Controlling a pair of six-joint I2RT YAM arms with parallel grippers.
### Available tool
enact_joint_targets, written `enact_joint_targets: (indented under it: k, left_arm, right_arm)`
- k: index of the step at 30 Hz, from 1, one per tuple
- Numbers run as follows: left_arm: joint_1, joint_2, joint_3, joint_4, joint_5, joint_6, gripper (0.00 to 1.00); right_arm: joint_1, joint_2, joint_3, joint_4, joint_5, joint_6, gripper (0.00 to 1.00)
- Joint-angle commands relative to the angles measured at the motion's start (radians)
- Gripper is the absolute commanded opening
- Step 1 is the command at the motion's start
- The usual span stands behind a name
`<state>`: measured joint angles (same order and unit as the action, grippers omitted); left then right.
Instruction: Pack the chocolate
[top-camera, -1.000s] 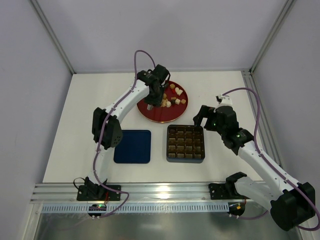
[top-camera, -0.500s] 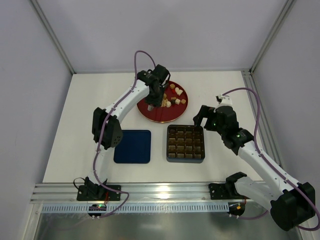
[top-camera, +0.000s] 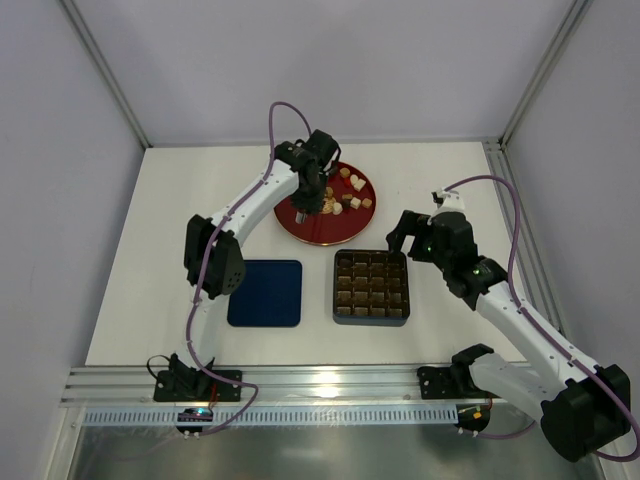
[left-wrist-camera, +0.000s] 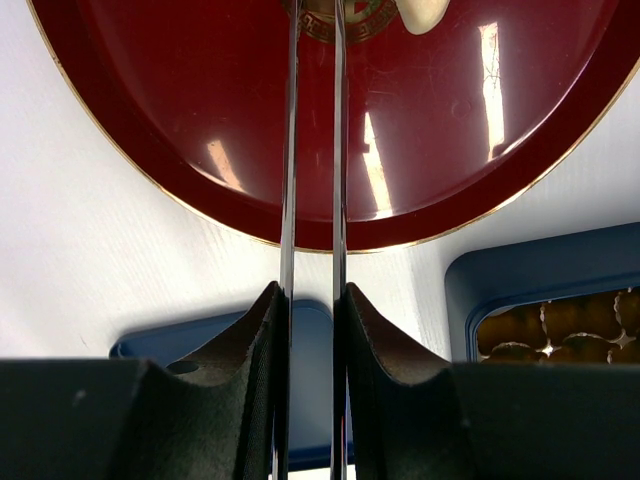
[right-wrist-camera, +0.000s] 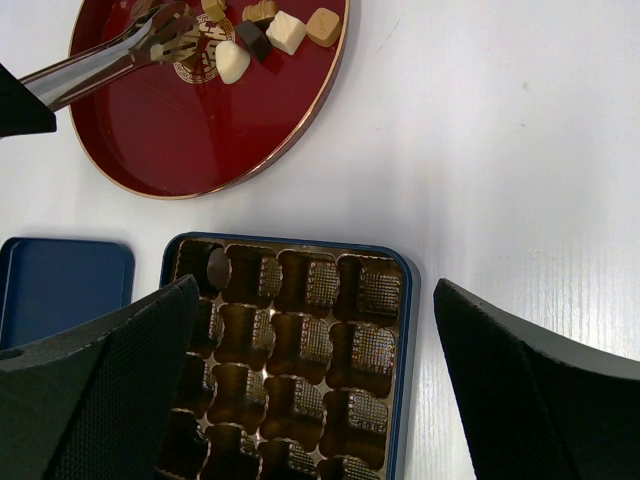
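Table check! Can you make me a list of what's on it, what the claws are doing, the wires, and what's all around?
Surface: white table, no spills seen.
Job's things: chocolates on a red plate; tray mostly empty, though one dark piece seems to sit in a corner cell; blue lid lies beside the tray.
Clutter: nothing seen.
Claws: left claw shut on tongs over the plate; right claw open above the tray.
Cables: purple left cable and right cable arch above their arms.
Surroundings: grey walls, metal rail at the near edge.

White table (top-camera: 440, 170) carries red plate (top-camera: 320, 231), tray (top-camera: 371, 321), navy lid (top-camera: 265, 293).
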<state>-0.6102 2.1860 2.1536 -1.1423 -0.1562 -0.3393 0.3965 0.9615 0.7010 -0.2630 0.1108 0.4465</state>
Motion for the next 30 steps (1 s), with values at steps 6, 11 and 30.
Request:
enact_joint_targets:
  k: [6, 11, 30]
  left_arm:
    - [0.004, -0.087, 0.083, -0.037, -0.008, 0.006, 0.15]
    - [0.0, -0.134, 0.065, -0.057, -0.003, 0.006, 0.14]
    - [-0.204, -0.37, -0.081, -0.12, -0.029, -0.041, 0.15]
  right_arm:
    - [0.002, -0.006, 0.022, 0.03, 0.006, -0.009, 1.0]
    - [0.002, 0.0, 0.022, 0.036, 0.007, -0.009, 1.0]
    - [0.002, -0.015, 0.038, 0.021, 0.03, -0.011, 1.0]
